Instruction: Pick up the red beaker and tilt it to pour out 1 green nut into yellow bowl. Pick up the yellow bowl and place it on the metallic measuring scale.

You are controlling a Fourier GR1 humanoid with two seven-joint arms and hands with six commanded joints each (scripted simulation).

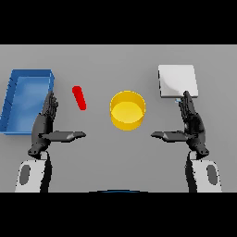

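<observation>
Head view: both hands hovering flat-fingered, holding nothing. Left hand [46, 124] resting near beaker [79, 97], lying just ahead-right of fingertips. Bowl [127, 110] sitting between hands, no nut visible inside. Right hand [192, 124] waiting just below scale [177, 81]. Nothing appearing done; pouring, bowl placing remaining.

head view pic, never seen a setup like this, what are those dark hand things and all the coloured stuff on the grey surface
This single picture is taken from the robot's own head, looking down at a grey table. The two dark shapes are its hands on white and grey arms: the left hand at the left, the right hand at the right. Both are open, fingers straight, thumbs pointing inward, and neither holds anything. Between them stands a yellow bowl; nothing shows inside it. Left of it lies a slim red beaker, seen at a slant. At the far left sits a blue tray, partly behind the left hand. The pale square at the upper right is the metallic measuring scale.
</observation>
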